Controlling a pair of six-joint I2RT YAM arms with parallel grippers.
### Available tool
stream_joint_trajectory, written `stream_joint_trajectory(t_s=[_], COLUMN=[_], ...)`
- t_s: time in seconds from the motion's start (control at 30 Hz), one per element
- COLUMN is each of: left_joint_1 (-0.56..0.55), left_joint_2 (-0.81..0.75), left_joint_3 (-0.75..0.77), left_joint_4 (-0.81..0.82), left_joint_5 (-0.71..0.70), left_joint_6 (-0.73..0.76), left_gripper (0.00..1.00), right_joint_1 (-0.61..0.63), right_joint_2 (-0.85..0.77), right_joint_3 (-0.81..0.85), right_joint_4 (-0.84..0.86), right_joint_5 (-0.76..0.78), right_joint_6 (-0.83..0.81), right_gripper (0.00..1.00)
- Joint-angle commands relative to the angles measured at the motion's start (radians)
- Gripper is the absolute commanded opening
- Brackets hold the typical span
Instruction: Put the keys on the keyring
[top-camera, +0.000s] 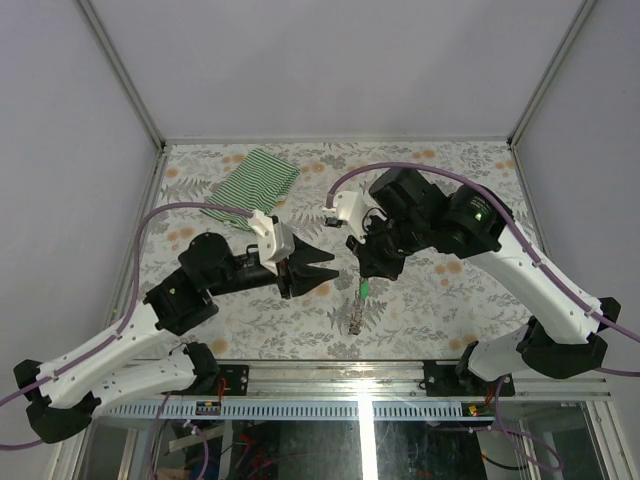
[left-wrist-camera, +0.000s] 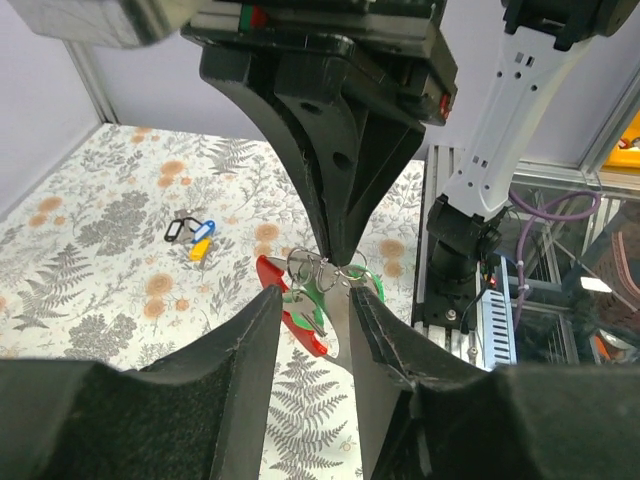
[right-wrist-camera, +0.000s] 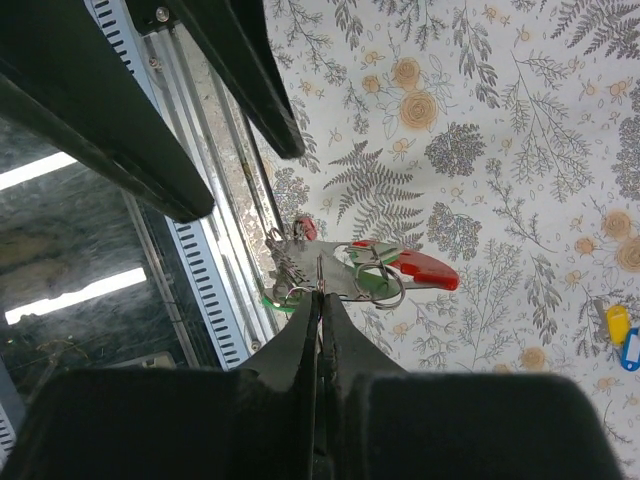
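My right gripper (top-camera: 366, 272) (right-wrist-camera: 320, 292) is shut on a thin wire ring of the keyring (right-wrist-camera: 318, 272) and holds the bunch above the table. From it hang silvery keys (right-wrist-camera: 298, 258), a red tag (right-wrist-camera: 425, 268) and green tags (right-wrist-camera: 368, 284). In the top view the bunch (top-camera: 360, 300) dangles below the right fingers. My left gripper (top-camera: 333, 271) (left-wrist-camera: 315, 300) is open. In the left wrist view its fingers (left-wrist-camera: 250, 340) flank the red tag (left-wrist-camera: 292, 315) and the rings (left-wrist-camera: 318, 268) without touching them.
A green-and-white striped cloth (top-camera: 256, 178) lies at the back left. A small black clip with a blue and a yellow tag (left-wrist-camera: 196, 236) (right-wrist-camera: 620, 335) lies on the floral table. The metal rail (top-camera: 380, 375) runs along the near edge.
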Motion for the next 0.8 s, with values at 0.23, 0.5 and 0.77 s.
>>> stream_joint_trajectory(t_s=[0.23,0.5,0.77], left_joint_1=[0.008,0.007,0.006], left_joint_2=[0.091,0.139,0.167], left_joint_3=[0.028,0.068,0.085], left_joint_4=[0.021,0.011,-0.001], left_joint_5=[0.114,0.165,0.214], left_joint_6=[0.031,0.048,0.058], left_gripper=[0.31,0.30,0.26], right_joint_1=[0.018,0.021,0.022], right_joint_2=[-0.027,-0.042,-0.058], right_joint_3=[0.013,-0.009,-0.028], right_joint_4=[0.022,0.047,0.076], right_joint_5=[-0.052,-0.081,-0.090], right_joint_6=[-0.036,-0.043,-0.038], right_gripper=[0.00,0.00,0.00])
